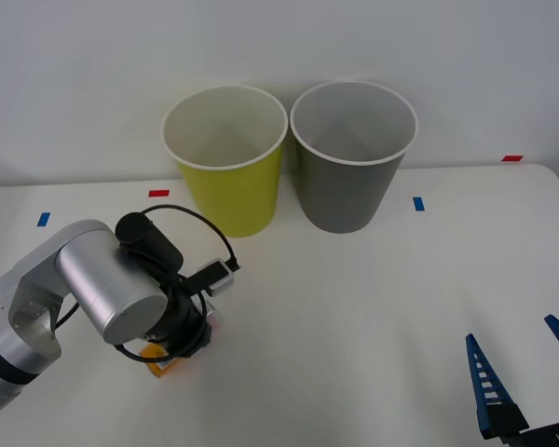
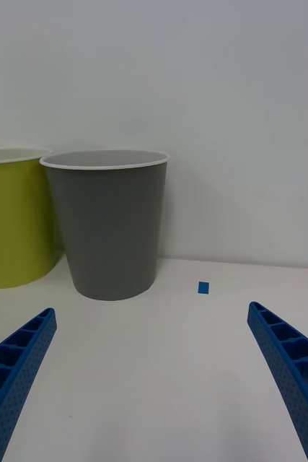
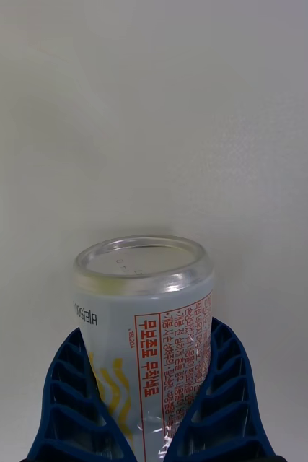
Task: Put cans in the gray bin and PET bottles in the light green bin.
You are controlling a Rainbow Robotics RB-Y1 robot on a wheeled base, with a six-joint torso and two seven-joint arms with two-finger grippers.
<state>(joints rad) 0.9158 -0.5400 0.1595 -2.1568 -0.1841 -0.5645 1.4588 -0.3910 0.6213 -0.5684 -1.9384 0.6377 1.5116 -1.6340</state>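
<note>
The drink can [image 3: 145,332] is clamped between the left gripper [image 3: 150,404] fingers low over the white table [image 1: 373,307]. The right gripper [image 2: 154,375] is held spread open, parked nearby.

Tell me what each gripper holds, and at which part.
The left gripper holds the can by its body sides, a silver end sticking out past the fingers. The right gripper is open and holds nothing.

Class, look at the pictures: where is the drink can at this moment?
The can sits between the left gripper's blue fingers, low over the table's left front area in the front view, nearer the robot than the light green bin.
</note>
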